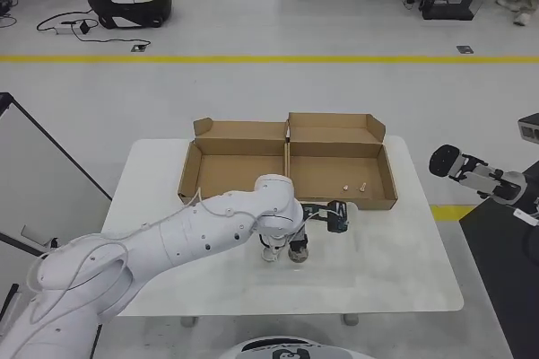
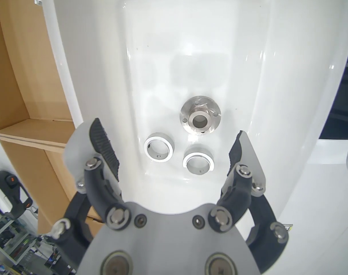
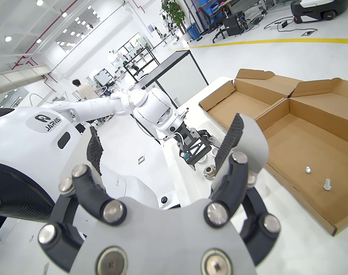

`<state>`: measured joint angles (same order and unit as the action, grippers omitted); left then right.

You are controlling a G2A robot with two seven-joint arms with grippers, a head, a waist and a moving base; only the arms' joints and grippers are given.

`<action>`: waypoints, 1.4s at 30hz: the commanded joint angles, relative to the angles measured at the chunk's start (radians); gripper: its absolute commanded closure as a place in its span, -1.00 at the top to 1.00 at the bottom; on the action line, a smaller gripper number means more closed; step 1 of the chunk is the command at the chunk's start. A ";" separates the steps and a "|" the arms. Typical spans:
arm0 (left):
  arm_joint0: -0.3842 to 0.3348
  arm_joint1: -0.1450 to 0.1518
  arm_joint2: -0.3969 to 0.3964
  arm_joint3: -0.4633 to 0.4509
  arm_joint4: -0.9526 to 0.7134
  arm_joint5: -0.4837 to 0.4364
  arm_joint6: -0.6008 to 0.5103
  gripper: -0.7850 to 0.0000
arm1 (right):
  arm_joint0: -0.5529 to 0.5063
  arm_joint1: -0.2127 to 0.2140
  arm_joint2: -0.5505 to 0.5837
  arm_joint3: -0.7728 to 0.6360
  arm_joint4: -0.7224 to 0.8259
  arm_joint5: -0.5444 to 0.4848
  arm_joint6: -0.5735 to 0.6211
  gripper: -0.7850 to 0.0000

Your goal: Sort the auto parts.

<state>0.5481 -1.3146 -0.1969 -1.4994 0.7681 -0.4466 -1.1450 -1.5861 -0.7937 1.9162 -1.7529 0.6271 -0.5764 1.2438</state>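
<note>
A flanged metal hub [image 2: 200, 118] and two metal rings [image 2: 159, 147] [image 2: 198, 160] lie close together in a white bin on the table. My left gripper [image 2: 169, 147] hangs open just above them, with nothing between its fingers; in the top view the left gripper [image 1: 338, 218] is near the table's middle, in front of the boxes. The right wrist view shows the left gripper [image 3: 195, 147] over the hub [image 3: 209, 171]. My right gripper [image 3: 162, 147] is open and empty, held off the table's right side [image 1: 444, 161].
Two open cardboard boxes stand side by side at the table's far edge. The left box [image 1: 233, 170] looks bare; the right box [image 1: 341, 170] holds two small bolts [image 3: 308, 169] [image 3: 327, 185]. A black-framed stand [image 1: 18, 170] is left of the table.
</note>
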 commanded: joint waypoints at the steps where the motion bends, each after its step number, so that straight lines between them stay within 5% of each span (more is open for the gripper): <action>1: 0.002 -0.010 0.002 0.018 0.004 -0.004 0.001 1.00 | 0.000 0.000 0.000 0.000 0.000 0.000 0.000 1.00; 9: 0.018 -0.035 0.006 0.060 0.002 -0.027 -0.011 1.00 | 0.000 0.000 0.000 0.000 0.000 0.000 0.000 1.00; 42: 0.032 -0.034 0.004 0.066 0.002 -0.025 0.007 1.00 | 0.000 0.000 0.000 0.000 0.000 0.000 0.000 1.00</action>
<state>0.5716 -1.3490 -0.1920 -1.4372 0.7696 -0.4707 -1.1492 -1.5861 -0.7937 1.9162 -1.7529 0.6271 -0.5764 1.2438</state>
